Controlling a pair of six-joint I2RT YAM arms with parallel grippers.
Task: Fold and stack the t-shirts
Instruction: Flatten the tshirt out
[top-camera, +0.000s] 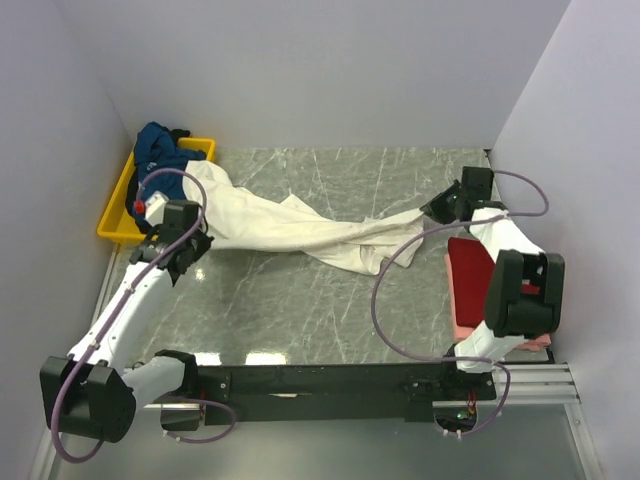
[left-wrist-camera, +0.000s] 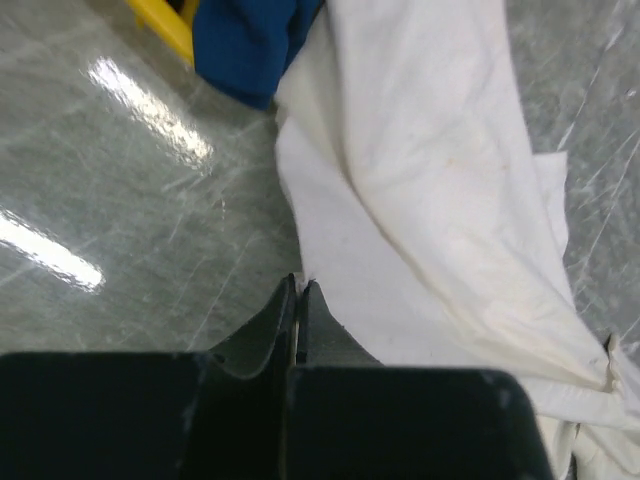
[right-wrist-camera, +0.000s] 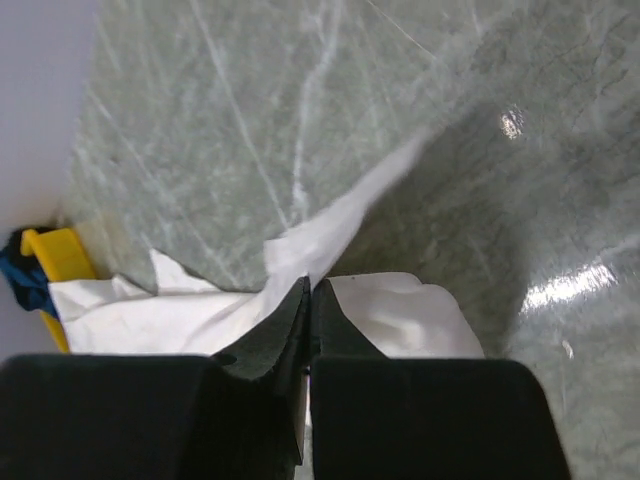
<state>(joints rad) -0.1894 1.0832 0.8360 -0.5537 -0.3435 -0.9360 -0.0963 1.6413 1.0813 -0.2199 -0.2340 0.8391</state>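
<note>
The cream-white t-shirt lies stretched across the marble table between both grippers. My left gripper is shut on its left edge; the cloth runs away from the closed fingertips. My right gripper is shut on the shirt's right corner, held a little above the table. The dark teal-blue t-shirt is bunched in the yellow tray and shows in the left wrist view. The red t-shirt lies folded on the pale pink one at the right, partly hidden by my right arm.
The yellow plastic tray stands at the back left corner, also seen in the right wrist view. White walls close in the table at the back and both sides. Purple cables loop from both arms.
</note>
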